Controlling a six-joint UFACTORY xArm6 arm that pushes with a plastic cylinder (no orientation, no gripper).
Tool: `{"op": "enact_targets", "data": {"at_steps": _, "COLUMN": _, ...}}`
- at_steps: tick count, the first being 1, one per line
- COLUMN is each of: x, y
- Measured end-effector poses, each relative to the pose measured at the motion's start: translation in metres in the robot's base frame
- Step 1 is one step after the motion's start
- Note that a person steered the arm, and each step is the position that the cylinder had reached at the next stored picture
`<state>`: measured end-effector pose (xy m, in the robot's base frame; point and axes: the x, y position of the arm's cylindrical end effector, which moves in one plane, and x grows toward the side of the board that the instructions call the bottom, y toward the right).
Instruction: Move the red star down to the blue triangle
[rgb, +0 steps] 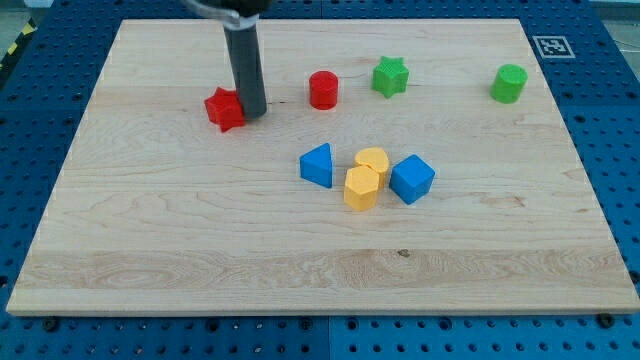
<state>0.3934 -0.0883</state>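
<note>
The red star (224, 109) lies on the wooden board (180, 230) at the upper left of the middle. My tip (251, 111) stands right against the star's right side. The blue triangle (317, 165) sits lower and to the right, near the board's middle, apart from the star. The rod runs up from the tip and out of the view's top.
A red cylinder (322, 89) and a green star (390, 75) sit right of the rod. A green cylinder (508, 83) is at the upper right. Two yellow blocks (365, 177) and a blue cube (411, 179) cluster right of the triangle.
</note>
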Motion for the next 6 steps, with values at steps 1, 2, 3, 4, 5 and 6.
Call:
{"op": "enact_targets", "data": {"at_steps": 1, "x": 0.026, "y": 0.002}}
{"op": "enact_targets", "data": {"at_steps": 2, "x": -0.017, "y": 0.008}}
{"op": "enact_targets", "data": {"at_steps": 3, "x": -0.067, "y": 0.005}}
{"op": "enact_targets", "data": {"at_steps": 4, "x": -0.059, "y": -0.031}}
{"op": "enact_targets", "data": {"at_steps": 5, "x": 0.001, "y": -0.035}}
{"op": "enact_targets", "data": {"at_steps": 6, "x": 0.044, "y": -0.035}}
